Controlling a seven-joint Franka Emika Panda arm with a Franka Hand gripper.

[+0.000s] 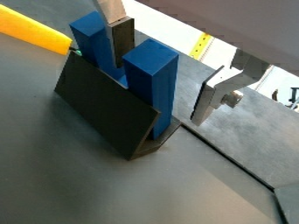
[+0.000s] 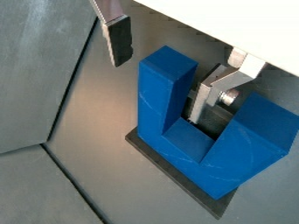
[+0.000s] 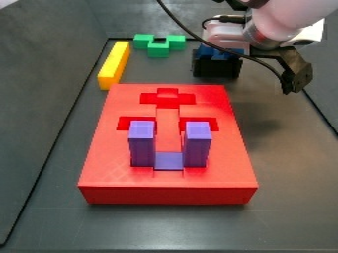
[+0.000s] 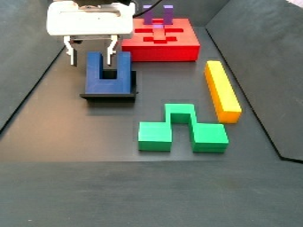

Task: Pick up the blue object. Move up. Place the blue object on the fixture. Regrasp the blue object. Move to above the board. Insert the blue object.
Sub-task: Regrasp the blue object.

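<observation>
The blue object (image 1: 149, 80) (image 2: 176, 114) is a dark blue U-shaped block. It stands prongs-up on the black fixture (image 1: 105, 109) (image 2: 163, 162), as both side views show: blue object (image 3: 215, 61) (image 4: 109, 73), fixture (image 4: 109, 92). My gripper (image 1: 162, 92) (image 2: 158, 90) is open and straddles one prong. One finger (image 1: 121, 39) sits in the gap between the prongs and the other finger (image 1: 214, 94) stands outside. Both pads stand off the prong. From the side, the gripper (image 4: 94, 58) (image 3: 224, 49) hangs right over the block. The red board (image 3: 119, 158) (image 4: 180, 50) lies beside the fixture.
A purple U-shaped block (image 3: 165, 143) (image 4: 166, 13) sits in the board's cutouts. A green block (image 3: 165, 43) (image 4: 178, 133) and a yellow bar (image 3: 115, 61) (image 4: 221, 89) (image 1: 35, 33) lie on the dark floor. Raised walls edge the work area.
</observation>
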